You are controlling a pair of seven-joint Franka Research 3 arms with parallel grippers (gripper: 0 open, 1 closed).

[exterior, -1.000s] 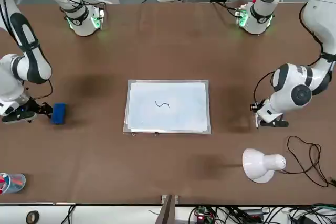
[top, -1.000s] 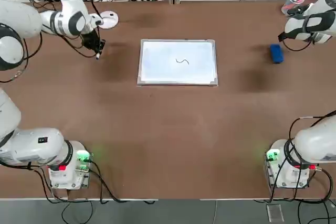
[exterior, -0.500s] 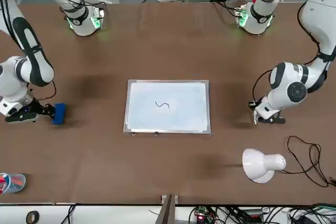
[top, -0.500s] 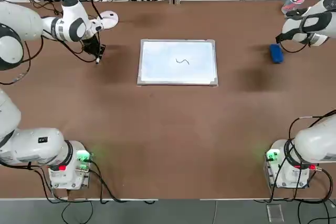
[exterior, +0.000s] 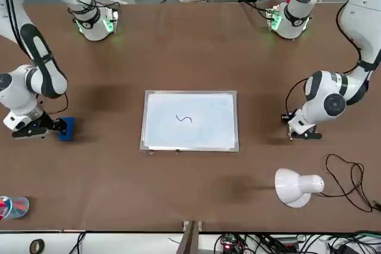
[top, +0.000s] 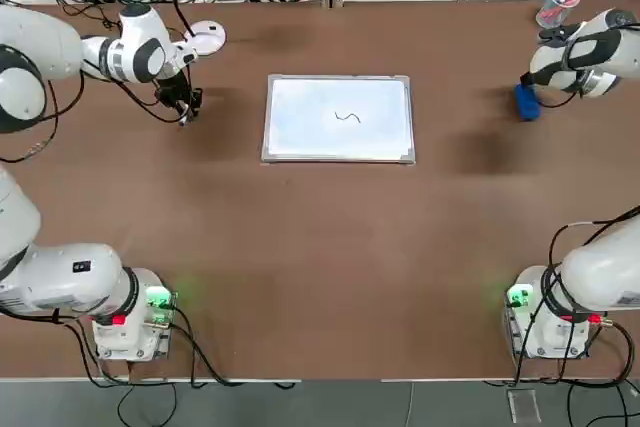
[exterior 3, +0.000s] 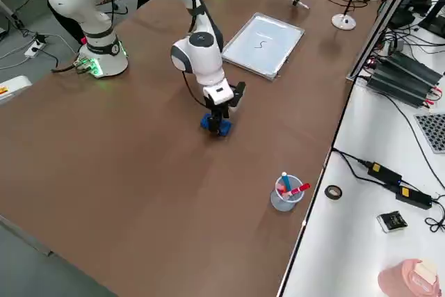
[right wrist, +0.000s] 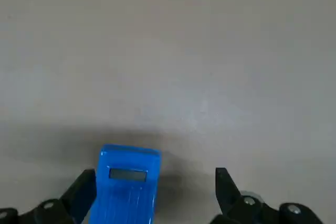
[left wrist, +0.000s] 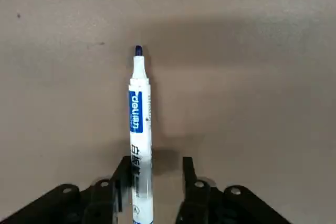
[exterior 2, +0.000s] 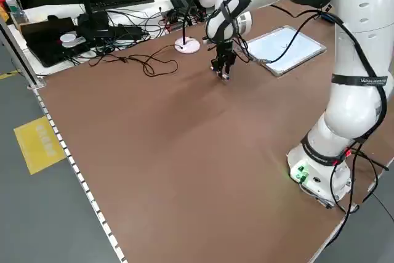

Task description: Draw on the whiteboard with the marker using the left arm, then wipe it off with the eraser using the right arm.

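The eraser (right wrist: 128, 187) lies on the table well to the whiteboard's (top: 338, 117) right, its long axis running in line with the fingers of the right gripper (right wrist: 155, 195), which sits low over it, spread wide and holding nothing; the block is off-centre, close to one finger. The left gripper (left wrist: 155, 174), partly open, has the marker (left wrist: 139, 129) against one finger.

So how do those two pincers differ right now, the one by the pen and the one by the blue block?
The left pincer stands part open with the pen against one finger, tip on the table; the right pincer is wide open.
The pen is a slim white barrel between the left fingers; the blue block is chunky and sits beside one right finger, not gripped.
Both pincers point down, on opposite sides of the whiteboard.
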